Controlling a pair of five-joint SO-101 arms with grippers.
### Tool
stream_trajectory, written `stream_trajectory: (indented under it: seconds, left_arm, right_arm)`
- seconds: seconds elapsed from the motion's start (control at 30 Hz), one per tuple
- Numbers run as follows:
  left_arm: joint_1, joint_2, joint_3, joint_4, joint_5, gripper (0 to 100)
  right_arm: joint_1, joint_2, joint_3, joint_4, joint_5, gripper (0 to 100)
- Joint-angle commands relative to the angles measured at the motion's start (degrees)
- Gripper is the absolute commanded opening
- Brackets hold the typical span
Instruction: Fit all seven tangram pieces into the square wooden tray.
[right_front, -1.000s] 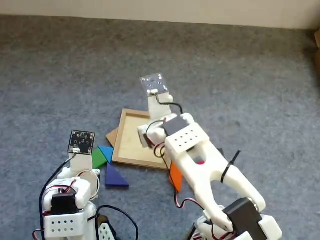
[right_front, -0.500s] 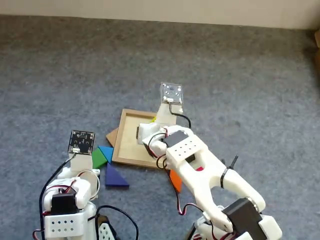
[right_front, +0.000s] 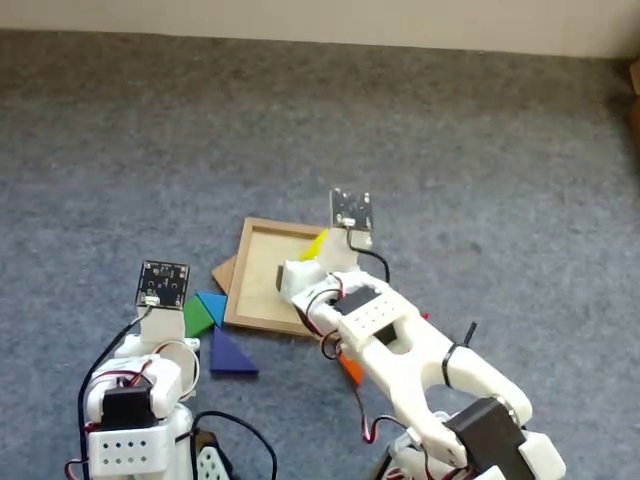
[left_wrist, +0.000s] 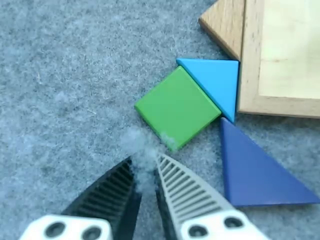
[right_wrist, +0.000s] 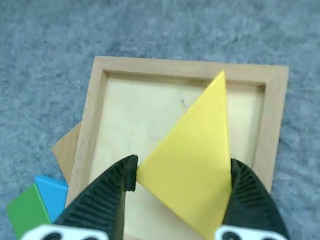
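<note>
- High view: the square wooden tray (right_front: 236, 280) lies on grey carpet (right_front: 480, 150) near the middle of the picture, with the right arm stretched over its 5 o'clock corner.
- The right gripper (right_wrist: 182, 172) has its jaws spread wide and clamped on two edges of the large yellow triangle (right_wrist: 195, 165).
- The yellow triangle sits over the tray's floor, with one tip pointing at the far rim. Seen from above, it shows at the tray's 1 o'clock corner (right_front: 315, 244). I cannot tell whether it rests flat on the floor or is tilted above it.
- The left gripper (left_wrist: 144, 162) is at 8 o'clock of the tray, low over the carpet. Its jaws are narrow, nearly together, and hold nothing. Its tips are just beside a corner of the green square (left_wrist: 177, 107).
- The green square lies outside the tray at its 8 o'clock (right_front: 197, 318) and touches the light blue triangle (left_wrist: 215, 82).
- The light blue triangle lies against the tray's outer rim.
- The dark blue triangle (left_wrist: 255, 172) lies on the carpet at the tray's 7 o'clock, just beside the rim.
- A plain wood-coloured piece (right_front: 225, 272) touches the tray's rim at 9 o'clock.
- An orange piece (right_front: 350, 368) shows at the tray's 5 o'clock, partly under the right arm.
</note>
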Motion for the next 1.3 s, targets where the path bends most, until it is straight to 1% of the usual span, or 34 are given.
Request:
stream_trajectory:
  seconds: [0.0, 0.33, 0.53, 0.73, 0.87, 1.0, 1.07, 1.1, 1.27]
  left_arm:
    - [-0.5, -1.5, 1.2, 0.4, 0.3, 0]
    - [-0.5, -1.5, 1.2, 0.4, 0.3, 0]
    - [-0.5, -1.5, 1.2, 0.4, 0.3, 0]
    - [-0.5, -1.5, 1.2, 0.4, 0.3, 0]
    - [-0.5, -1.5, 1.2, 0.4, 0.3, 0]
    - [-0.5, -1.5, 1.2, 0.4, 0.3, 0]
    - [-0.5, -1.5, 1.2, 0.4, 0.3, 0]
    - [-0.5, -1.5, 1.2, 0.4, 0.3, 0]
    - [-0.5, -1.5, 1.2, 0.4, 0.3, 0]
  right_arm:
    - [0.7, -2.6, -0.1, -1.2, -0.4, 16.3]
    - [1.1, -3.2, 1.6, -1.1, -0.7, 17.2]
    - [2.2, -3.2, 1.5, -1.0, -0.4, 32.0]
    - [2.2, -3.3, 1.5, -1.0, -0.2, 32.2]
    - [2.2, -3.4, 1.2, 1.0, 4.3, 32.2]
    - [2.2, -5.9, -0.8, 1.4, 6.2, 32.1]
    - [2.7, -8.7, -0.8, 1.4, 7.6, 31.0]
    - [3.0, -10.2, -0.9, 1.4, 8.3, 28.8]
    - [4.3, -14.2, -0.7, 1.0, 9.3, 11.1]
